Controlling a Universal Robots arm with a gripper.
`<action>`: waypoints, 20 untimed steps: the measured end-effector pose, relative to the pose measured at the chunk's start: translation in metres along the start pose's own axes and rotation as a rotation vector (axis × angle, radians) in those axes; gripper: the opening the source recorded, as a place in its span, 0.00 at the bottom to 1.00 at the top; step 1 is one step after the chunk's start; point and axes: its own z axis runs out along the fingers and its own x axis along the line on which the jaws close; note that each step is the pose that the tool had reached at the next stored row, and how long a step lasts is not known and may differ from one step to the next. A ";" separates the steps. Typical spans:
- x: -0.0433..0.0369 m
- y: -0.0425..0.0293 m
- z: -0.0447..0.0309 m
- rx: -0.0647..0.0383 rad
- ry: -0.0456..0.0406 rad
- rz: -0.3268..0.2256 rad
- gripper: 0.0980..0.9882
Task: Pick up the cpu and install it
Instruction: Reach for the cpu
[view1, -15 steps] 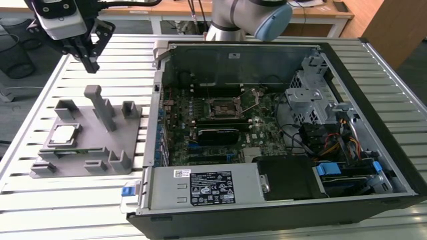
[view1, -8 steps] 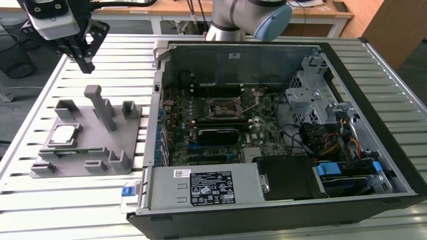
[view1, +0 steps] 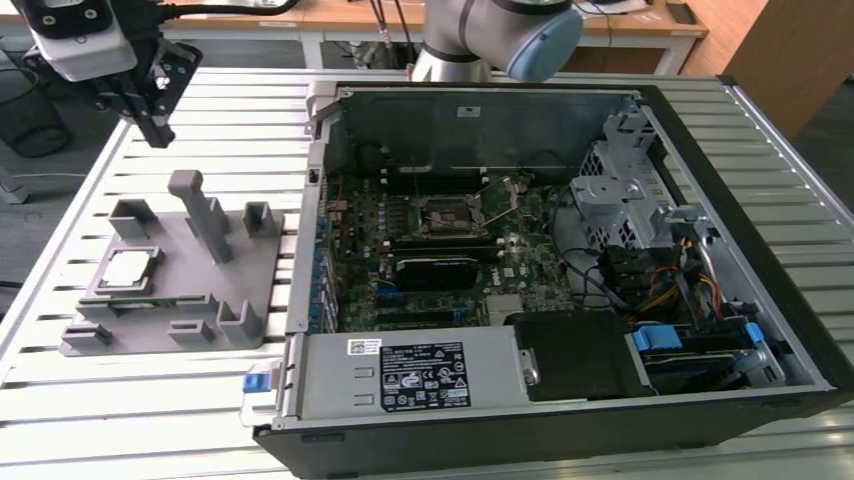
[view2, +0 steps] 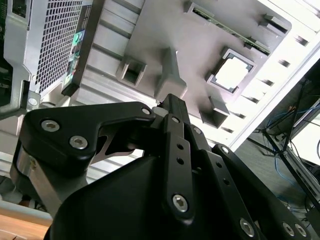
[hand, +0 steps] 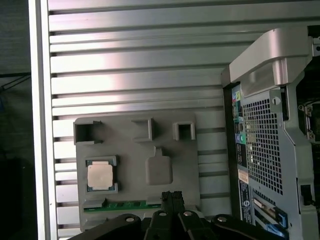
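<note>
Gripper (view1: 156, 132) hangs above the table, fingers pinched together and empty, while cpu (view1: 128, 268) sits flat in grey fixture (view1: 200, 290) pocket, presumably kept located for pickup.

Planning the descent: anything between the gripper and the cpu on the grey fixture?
Nothing visible. The cpu lies bare-topped in its recess in the grey fixture. The gripper hangs apart from the fixture. The fixture's tall post stands beside the cpu, on the exterior view's right, not over it.
</note>
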 end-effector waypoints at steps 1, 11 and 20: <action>0.0027 -0.0003 0.0000 0.000 0.0002 0.000 0.01; 0.0133 -0.0029 0.0017 0.000 0.0032 -0.070 0.01; 0.0285 -0.0045 0.0039 0.000 0.0048 -0.111 0.01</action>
